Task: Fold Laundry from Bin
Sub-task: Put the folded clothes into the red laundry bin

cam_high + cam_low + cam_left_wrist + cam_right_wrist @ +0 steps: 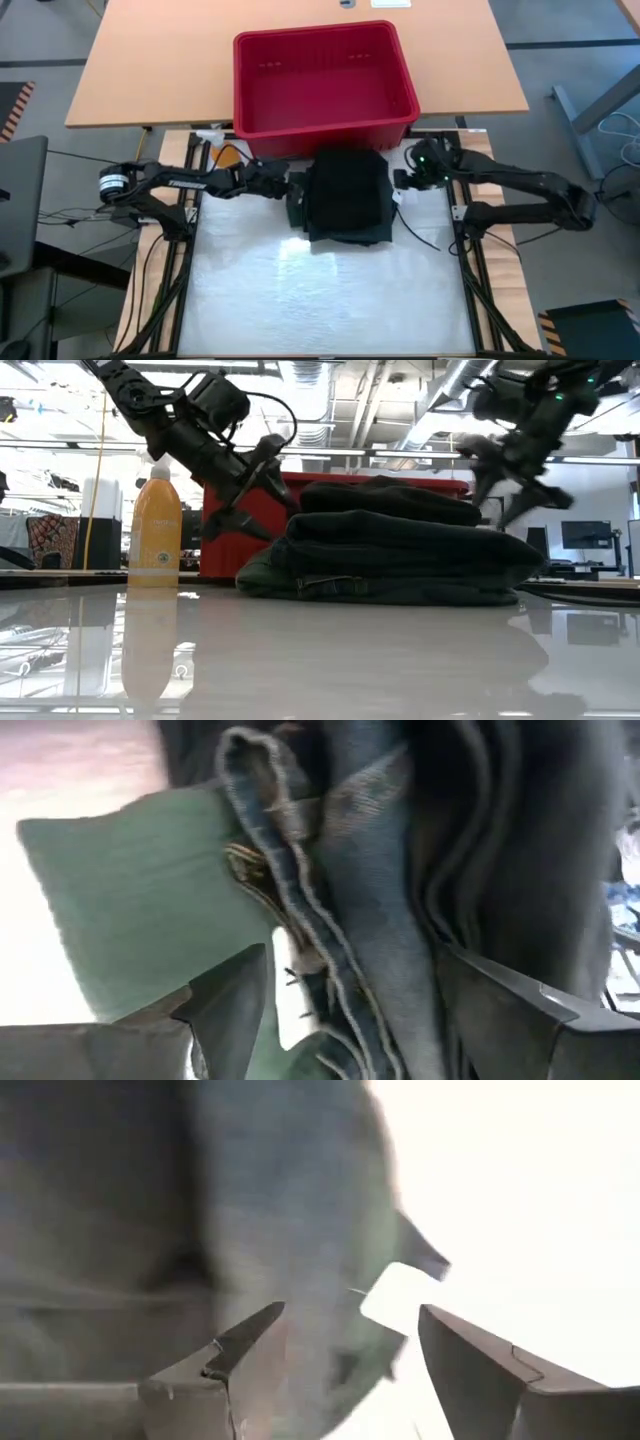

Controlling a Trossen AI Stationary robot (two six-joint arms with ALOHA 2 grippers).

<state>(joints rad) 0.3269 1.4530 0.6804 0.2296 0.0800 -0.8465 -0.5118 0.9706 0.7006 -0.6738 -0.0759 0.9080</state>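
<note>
Two dark arms reach inward low over the worktop (330,300), the left tool (283,187) and right tool (400,180) flanking the laundry (345,197), each with fingers spread and holding nothing. The laundry sits as a neat folded stack of soft dark cloth, a green shirt at the bottom, just in front of the ribbed red plastic bin (322,82). An orange bottle (156,528) stands nearby; its label is unreadable.

— How many things are sitting out there?

— One bin (325,80), one orange bottle (155,525), and one pile of clothes (345,195).

— And arms?

— Two are hanging over it, each carrying one gripper: left (292,186), right (402,178).
</note>
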